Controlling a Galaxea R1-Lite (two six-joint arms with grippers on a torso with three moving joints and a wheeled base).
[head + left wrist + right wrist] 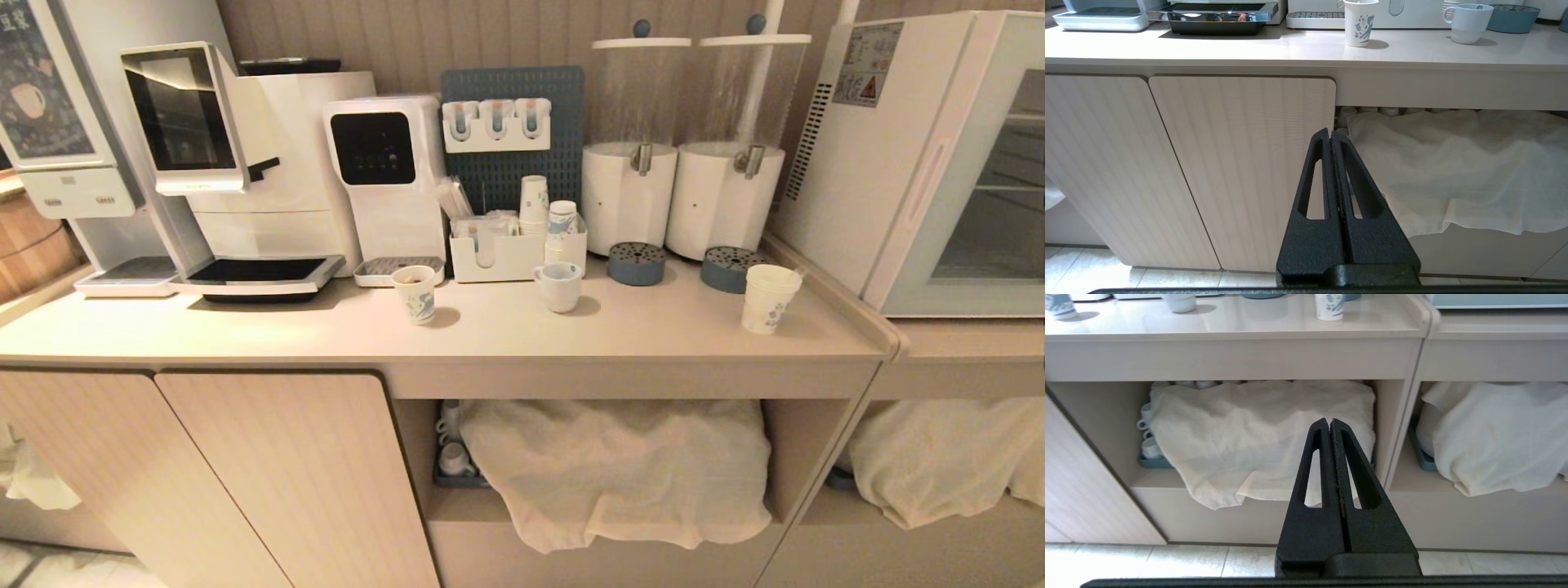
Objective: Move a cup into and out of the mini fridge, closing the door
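Both hands (1331,136) (1329,424) pressed together, empty; cup (768,299) upright w/ rim up beside fridge (878,188).

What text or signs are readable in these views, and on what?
Nothing can be read word for word.
Sticker on the mini fridge side: small print and a red warning triangle, too small to read.
Dark poster at the far left: a cup drawing and a few characters, cut off and blurred.
Paper cups: blue leaf print only, no lettering.
Coffee machine screen: dark, blank.
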